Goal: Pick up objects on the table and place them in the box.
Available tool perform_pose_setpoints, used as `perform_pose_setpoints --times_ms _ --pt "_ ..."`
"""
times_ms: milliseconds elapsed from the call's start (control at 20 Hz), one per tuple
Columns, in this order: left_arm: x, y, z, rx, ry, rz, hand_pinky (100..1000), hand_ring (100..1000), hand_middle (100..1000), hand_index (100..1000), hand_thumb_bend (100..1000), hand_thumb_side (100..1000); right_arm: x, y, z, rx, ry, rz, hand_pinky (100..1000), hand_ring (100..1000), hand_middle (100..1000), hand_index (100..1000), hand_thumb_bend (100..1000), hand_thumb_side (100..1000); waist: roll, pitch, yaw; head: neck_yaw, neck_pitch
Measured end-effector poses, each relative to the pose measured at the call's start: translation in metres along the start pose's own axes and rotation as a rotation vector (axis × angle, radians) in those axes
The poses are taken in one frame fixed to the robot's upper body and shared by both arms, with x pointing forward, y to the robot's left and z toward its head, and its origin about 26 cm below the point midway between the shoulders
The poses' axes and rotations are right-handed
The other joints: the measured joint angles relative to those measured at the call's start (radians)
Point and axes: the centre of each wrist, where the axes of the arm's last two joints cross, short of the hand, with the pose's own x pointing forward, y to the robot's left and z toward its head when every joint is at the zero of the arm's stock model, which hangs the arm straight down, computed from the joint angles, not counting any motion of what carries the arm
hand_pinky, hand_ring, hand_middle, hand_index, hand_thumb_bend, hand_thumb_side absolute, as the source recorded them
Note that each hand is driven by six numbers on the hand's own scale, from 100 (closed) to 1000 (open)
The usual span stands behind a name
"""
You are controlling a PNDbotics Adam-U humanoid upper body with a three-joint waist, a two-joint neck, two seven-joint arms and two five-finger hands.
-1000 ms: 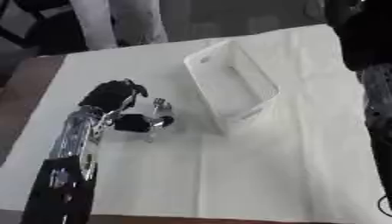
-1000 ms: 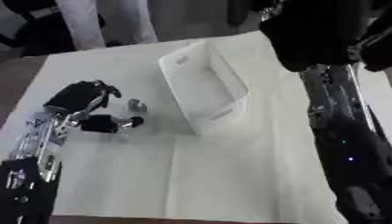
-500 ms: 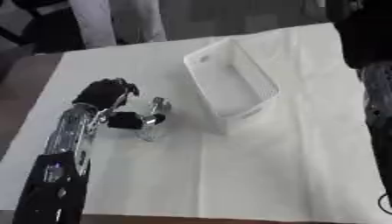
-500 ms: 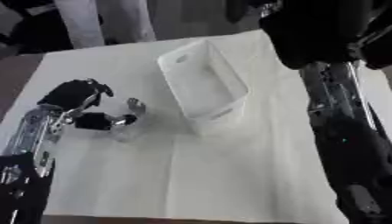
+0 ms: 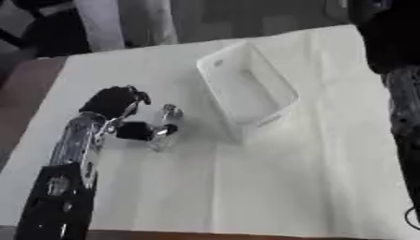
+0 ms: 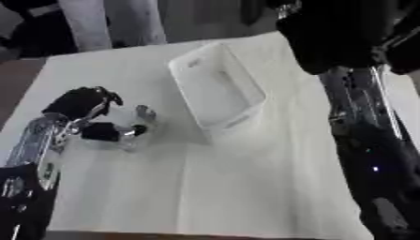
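Left hand point(image 5: 115, 105) low on the white cloth point(image 5: 246, 187), fingers and thumb part open beside a small clear silvery object point(image 5: 167, 126) (kind not discernible), just left of the white box point(image 5: 246, 86); right arm point(image 6: 369, 140) along the right edge, its hand's state impossible to tell

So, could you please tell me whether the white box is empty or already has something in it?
Empty: the white box shows only bare white floor inside; the small object sits outside by the left hand.
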Motion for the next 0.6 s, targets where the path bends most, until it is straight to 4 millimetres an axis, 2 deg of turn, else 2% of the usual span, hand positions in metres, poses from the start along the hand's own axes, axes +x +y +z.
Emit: perform_pose_setpoints --times_ms 600 --pt "-0.0016 -0.0084 -0.005 -0.047 0.008 0.005 100 232 423 768 592 1000 0.002 -0.0007 -0.002 0.011 0.004 0.005 663 818 933 459 100 810 0.001 0.009 -0.014 0.0 0.0"
